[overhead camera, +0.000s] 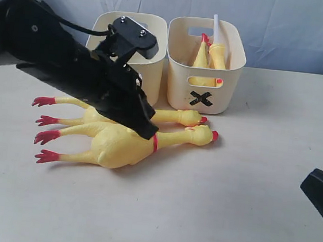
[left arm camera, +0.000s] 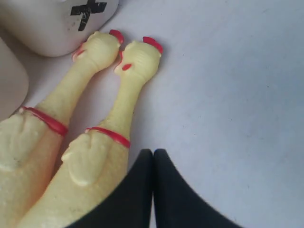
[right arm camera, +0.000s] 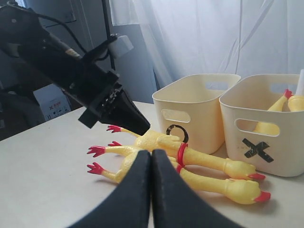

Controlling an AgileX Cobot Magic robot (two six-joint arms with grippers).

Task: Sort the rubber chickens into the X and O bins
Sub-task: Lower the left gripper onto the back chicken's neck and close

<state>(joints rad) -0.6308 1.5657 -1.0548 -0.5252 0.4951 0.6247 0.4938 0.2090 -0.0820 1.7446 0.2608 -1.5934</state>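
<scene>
- The left gripper is reaching in over the table, its two black fingers pressed fully together and gripping nothing.
- Its closed tip is hanging well above the large rubber chickens. It is not touching the rubber.
- In the left wrist view the shut fingertips are showing just beside the near chicken's body, on the bare-table side.
- The near large rubber chicken is lying on its side on the table in front of the bins, red feet pointing towards the left arm's side and head towards the right arm's side.
- The far large rubber chicken is lying just behind it, parallel and pressed close alongside, with its head just in front of the X bin.
- The X bin is standing upright at the back of the table, its black X facing forward, and is holding two small rubber chickens that are leaning upright inside it.
- The O bin is standing right beside the X bin; the left arm is covering much of it in the exterior view, and its black O is showing in the right wrist view.
- The right gripper is hovering well apart from the chickens, fingers closed tight together and carrying nothing.
</scene>
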